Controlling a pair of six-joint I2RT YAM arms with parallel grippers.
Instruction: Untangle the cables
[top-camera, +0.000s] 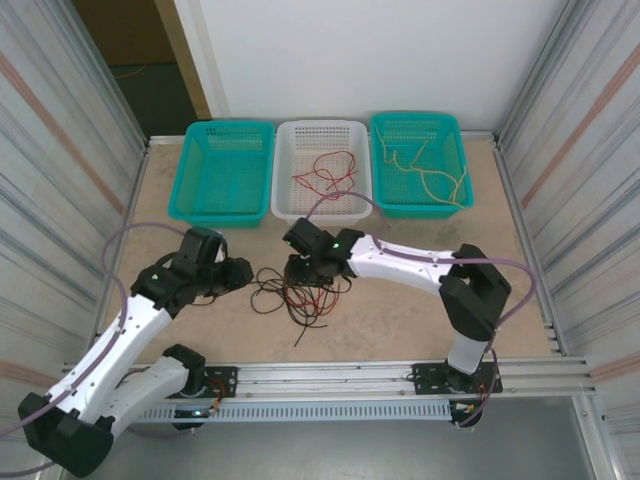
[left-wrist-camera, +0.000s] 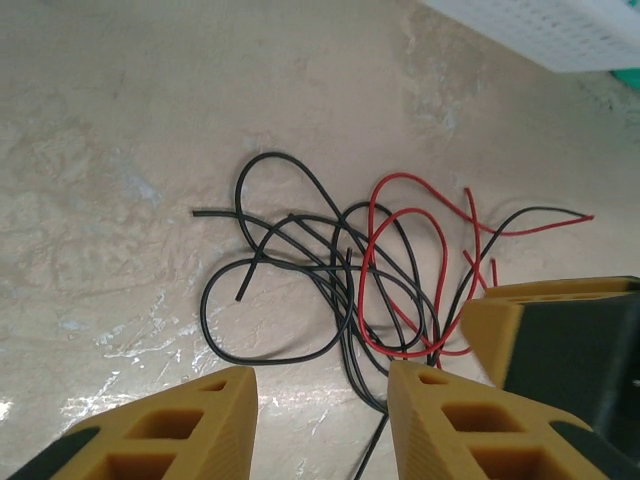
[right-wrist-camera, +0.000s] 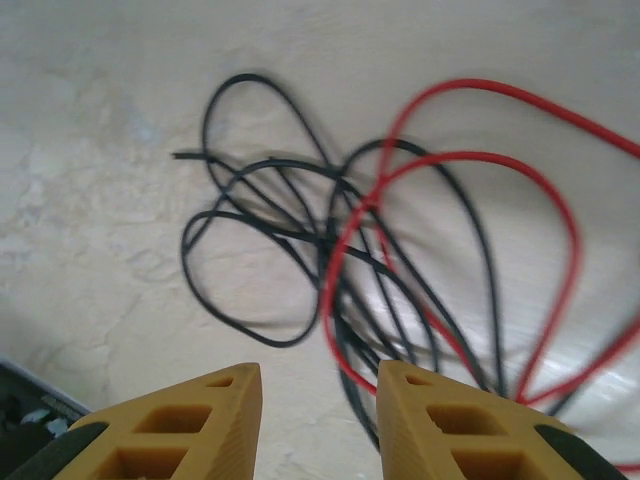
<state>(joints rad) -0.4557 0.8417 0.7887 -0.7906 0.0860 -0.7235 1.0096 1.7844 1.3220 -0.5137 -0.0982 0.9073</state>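
Here, two arms lean over knotted cables (top-camera: 296, 293) on a pale wooden table (top-camera: 400, 320).
Ribbed metal walls close in left and right, and a white wall stands at the far side. Three baskets line the far edge: a teal basket (top-camera: 228, 126) at left, a white basket (top-camera: 322, 125) holding red wires (top-camera: 325, 172), and a second teal basket (top-camera: 415, 117) holding yellow wires (top-camera: 430, 172). From above, the left gripper (top-camera: 243, 272) and right gripper (top-camera: 300, 268) flank the knot near the table's middle. The left wrist view separates black loops (left-wrist-camera: 280, 290) from a red loop (left-wrist-camera: 400, 270) and shows the left gripper (left-wrist-camera: 320, 375) partly open, gripping nothing. The right wrist view shows the right gripper (right-wrist-camera: 320, 370) likewise parted and empty over the strands.
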